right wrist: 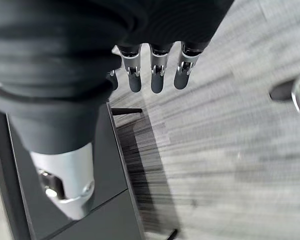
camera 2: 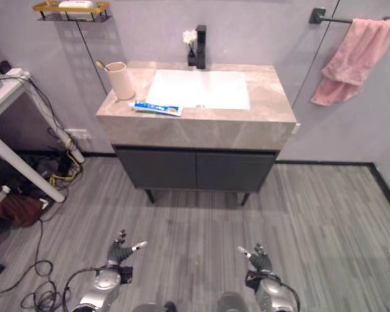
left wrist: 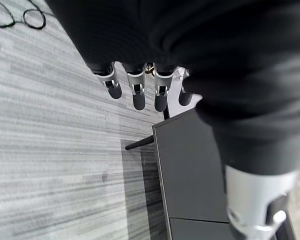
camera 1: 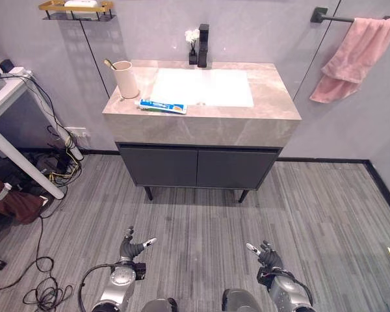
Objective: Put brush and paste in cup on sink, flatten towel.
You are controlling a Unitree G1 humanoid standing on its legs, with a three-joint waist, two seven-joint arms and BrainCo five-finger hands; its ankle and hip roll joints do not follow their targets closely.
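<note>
A beige cup [camera 1: 125, 79] stands at the left of the stone sink counter [camera 1: 201, 120], with a brush handle [camera 1: 108, 64] sticking out of it. A white and blue toothpaste tube [camera 1: 163, 106] lies flat beside the cup, near the counter's front edge. A pink towel [camera 1: 356, 58] hangs bunched over a black wall bar [camera 1: 329, 16] at the upper right. My left hand [camera 1: 132, 247] and right hand [camera 1: 266, 254] hang low over the floor, far in front of the cabinet, both open and empty, fingers [left wrist: 136, 92] straight.
A white basin [camera 1: 203, 86] with a black tap [camera 1: 202, 45] fills the counter's middle. Dark cabinet doors [camera 1: 198, 168] stand below. A white table [camera 1: 6, 133] and tangled cables [camera 1: 55, 162] lie at the left. A wall shelf [camera 1: 76, 8] holds soap.
</note>
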